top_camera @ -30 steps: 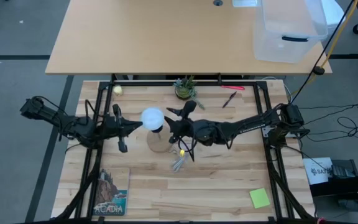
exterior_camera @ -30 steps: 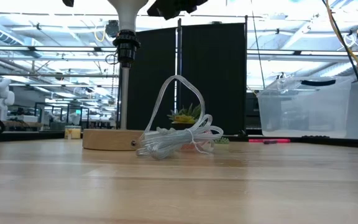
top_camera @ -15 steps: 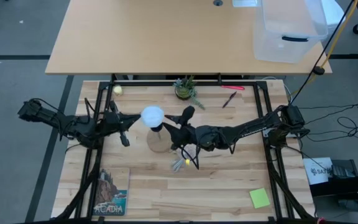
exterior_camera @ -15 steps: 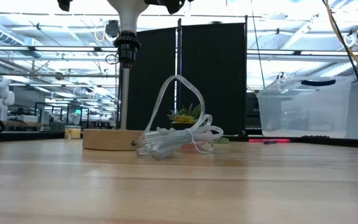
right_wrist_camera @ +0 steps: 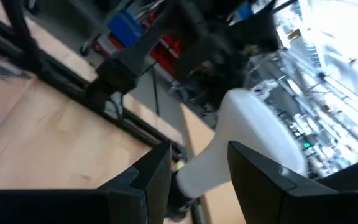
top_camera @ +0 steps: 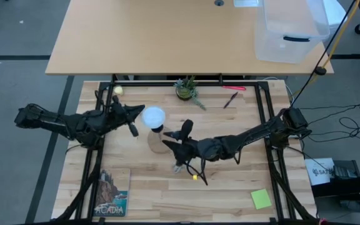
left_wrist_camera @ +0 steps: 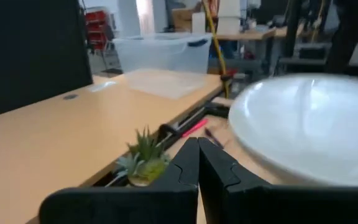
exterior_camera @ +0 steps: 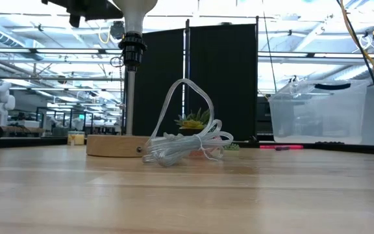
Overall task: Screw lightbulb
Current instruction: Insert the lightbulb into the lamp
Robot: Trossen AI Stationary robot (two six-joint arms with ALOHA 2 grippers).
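Observation:
The white lightbulb (top_camera: 153,116) stands upright with its base in the black socket (exterior_camera: 131,49) of the round wooden stand (top_camera: 158,142). Its globe fills the right of the left wrist view (left_wrist_camera: 303,130). My left gripper (top_camera: 134,125) is shut and close beside the globe on its left (left_wrist_camera: 197,155); no touch shows. My right gripper (top_camera: 177,136) is open, to the right of and nearer than the stand. In the right wrist view (right_wrist_camera: 197,171) the bulb (right_wrist_camera: 247,134) shows beyond the gap between its fingers.
A coiled white cord (top_camera: 180,165) lies just in front of the stand (exterior_camera: 184,140). A small potted plant (top_camera: 186,89), a red pen (top_camera: 234,87) and a yellow ball (top_camera: 118,90) lie at the far edge. A book (top_camera: 111,194) and a green note (top_camera: 261,199) lie near.
My right gripper has drawn back from the bulb's right side toward the table's near edge. My left gripper has gone toward the far edge along the globe's left side. The bulb and the stand have stayed in place.

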